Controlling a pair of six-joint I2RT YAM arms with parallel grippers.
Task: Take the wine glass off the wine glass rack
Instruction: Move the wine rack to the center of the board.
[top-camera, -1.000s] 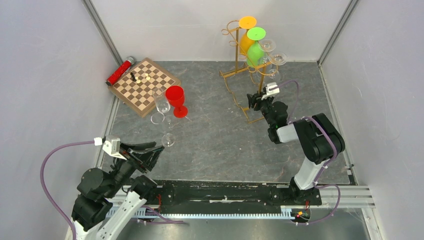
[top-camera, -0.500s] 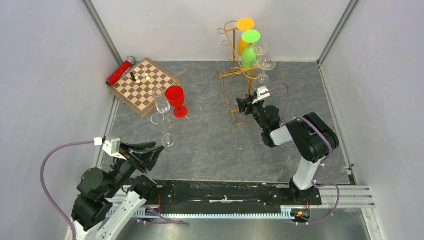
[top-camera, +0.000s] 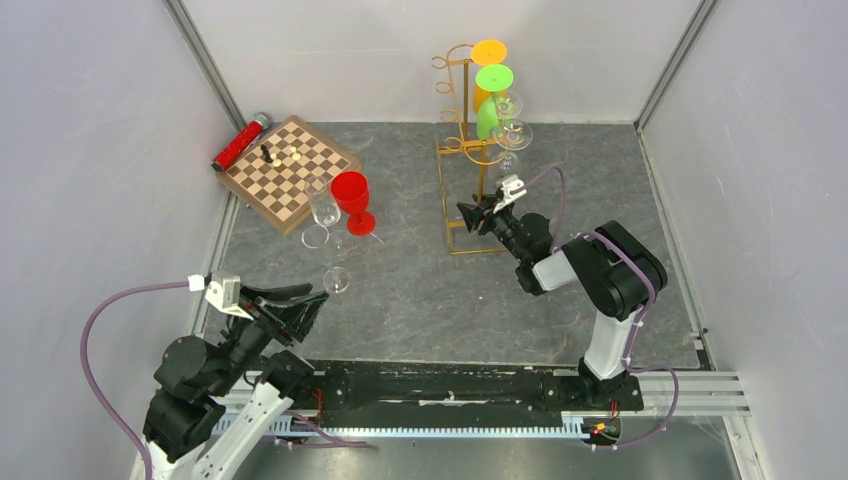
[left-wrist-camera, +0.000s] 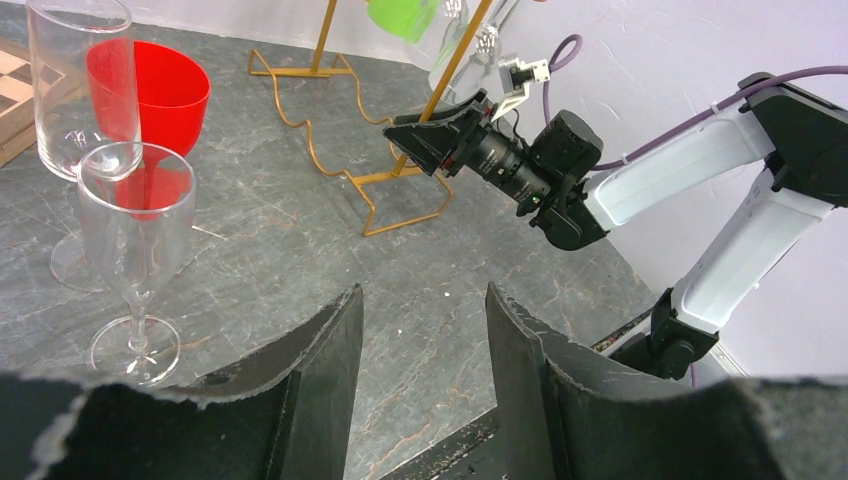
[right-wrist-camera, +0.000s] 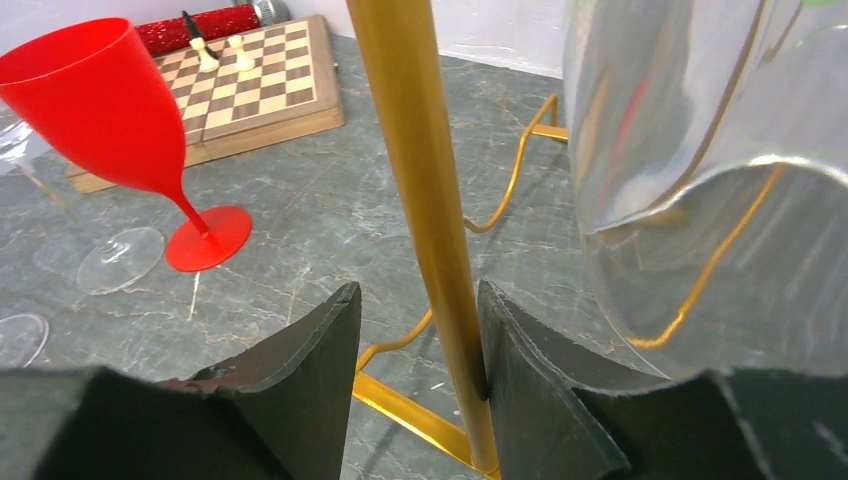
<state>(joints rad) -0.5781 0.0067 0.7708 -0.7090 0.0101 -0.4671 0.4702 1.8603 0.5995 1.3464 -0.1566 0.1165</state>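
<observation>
The gold wine glass rack (top-camera: 467, 120) stands at the back middle of the table. An orange glass (top-camera: 489, 55), a green glass (top-camera: 490, 95) and two clear wine glasses (top-camera: 510, 125) hang on it upside down. My right gripper (top-camera: 468, 212) is low at the rack's upright pole (right-wrist-camera: 420, 200). The pole stands between the open fingers and touches the right finger (right-wrist-camera: 540, 380); a gap shows at the left finger. A clear hanging glass bowl (right-wrist-camera: 700, 200) is close on the right. My left gripper (top-camera: 315, 298) is open and empty near the front left (left-wrist-camera: 425, 300).
A red goblet (top-camera: 352, 200) and two clear glasses (top-camera: 322, 215) (top-camera: 337, 280) stand left of middle. A chessboard (top-camera: 288, 170) with a few pieces and a red tube (top-camera: 240, 140) lie at the back left. The rack's wire base (left-wrist-camera: 350, 150) shows in the left wrist view. Walls enclose the table.
My right gripper has moved left and the rack with its hanging glasses has slid and turned left with it. The left arm has not moved.
</observation>
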